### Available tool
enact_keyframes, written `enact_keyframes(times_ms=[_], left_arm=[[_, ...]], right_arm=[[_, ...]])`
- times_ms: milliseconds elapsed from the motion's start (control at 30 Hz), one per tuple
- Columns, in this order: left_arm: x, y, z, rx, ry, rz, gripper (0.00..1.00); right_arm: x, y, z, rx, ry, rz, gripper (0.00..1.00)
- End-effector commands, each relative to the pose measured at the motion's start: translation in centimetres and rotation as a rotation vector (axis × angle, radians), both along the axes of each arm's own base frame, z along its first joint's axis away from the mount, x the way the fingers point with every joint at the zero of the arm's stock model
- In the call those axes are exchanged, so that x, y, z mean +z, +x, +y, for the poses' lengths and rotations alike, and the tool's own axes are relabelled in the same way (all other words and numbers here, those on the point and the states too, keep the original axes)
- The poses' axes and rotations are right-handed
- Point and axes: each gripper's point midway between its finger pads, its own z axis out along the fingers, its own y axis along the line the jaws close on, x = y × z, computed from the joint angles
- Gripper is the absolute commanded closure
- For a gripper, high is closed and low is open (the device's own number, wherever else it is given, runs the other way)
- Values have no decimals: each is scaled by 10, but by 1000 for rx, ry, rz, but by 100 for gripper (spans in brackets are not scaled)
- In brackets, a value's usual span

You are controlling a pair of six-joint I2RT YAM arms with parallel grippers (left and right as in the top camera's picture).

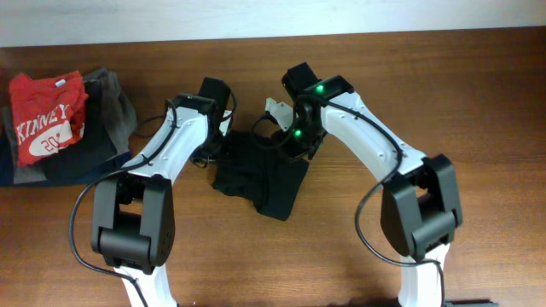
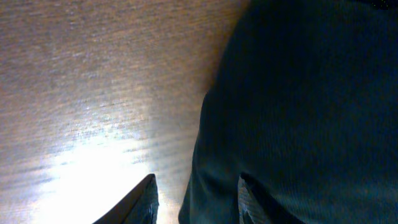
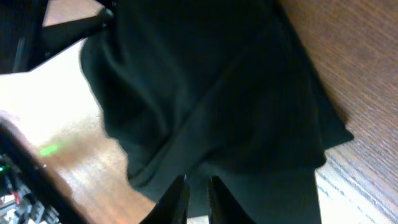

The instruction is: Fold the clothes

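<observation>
The black garment (image 1: 260,175) lies bunched in a heap at the table's middle. My left gripper (image 1: 220,145) is at its left edge. In the left wrist view the fingers (image 2: 196,202) are spread apart, with the garment's edge (image 2: 298,112) lying between them and a gap beside the left finger. My right gripper (image 1: 294,147) is at the heap's upper right. In the right wrist view its fingers (image 3: 198,196) are close together, empty above the black cloth (image 3: 211,93), which lies on the wood.
A red shirt with white "KINNEY" print (image 1: 47,115) lies on folded grey and dark navy garments (image 1: 111,107) at the far left. The wooden table (image 1: 478,102) ends at a pale wall along the back.
</observation>
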Motion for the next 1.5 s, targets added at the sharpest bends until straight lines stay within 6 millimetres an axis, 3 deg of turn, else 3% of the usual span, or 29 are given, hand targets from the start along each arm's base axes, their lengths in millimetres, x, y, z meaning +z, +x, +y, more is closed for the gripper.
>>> enact_keyframes(times_ms=[0, 100, 233, 400, 467, 533, 633, 700, 800, 900, 933, 1000, 1067, 1133, 1167, 1233, 1467], left_arm=[[-26, -10, 8, -12, 37, 22, 58], [-41, -13, 19, -8, 94, 10, 58], [-50, -18, 30, -4, 144, 13, 58], [-52, -22, 33, 3, 146, 23, 59], [-52, -23, 32, 3, 144, 30, 58], [-52, -26, 33, 3, 147, 41, 59], [-52, -33, 35, 3, 154, 68, 59], [-52, -45, 36, 12, 157, 118, 70], [-45, -69, 43, 59, 185, 209, 80], [-27, -69, 43, 83, 181, 178, 82], [-14, -61, 41, 87, 162, 119, 82], [17, -40, 36, 108, 115, -23, 79], [48, -18, 30, 117, 64, -176, 59], [77, 4, 18, 112, -17, -321, 44], [87, 11, 7, 73, -75, -365, 42], [89, 16, -6, 31, -145, -377, 37], [53, 28, -9, -19, -289, -292, 28]], right_arm=[[-26, 2, 3, 6, -8, 37, 84], [-55, 11, -6, -1, -90, 28, 84], [-80, 43, -25, -48, -234, -95, 80], [-83, 79, -48, -142, -330, -225, 62], [-83, 83, -56, -175, -331, -217, 49], [-81, 83, -65, -190, -338, -206, 45], [-68, 87, -75, -214, -333, -215, 39], [-45, 93, -78, -233, -315, -253, 37], [12, 103, -91, -281, -302, -361, 34], [56, 95, -95, -298, -264, -414, 29], [74, 86, -93, -293, -229, -418, 27], [88, 72, -90, -281, -192, -400, 27], [91, 55, -80, -251, -130, -334, 25], [83, 39, -78, -223, -128, -260, 26], [80, 33, -80, -221, -141, -235, 26], [77, 28, -84, -221, -155, -210, 26], [75, 17, -88, -216, -178, -167, 26]])
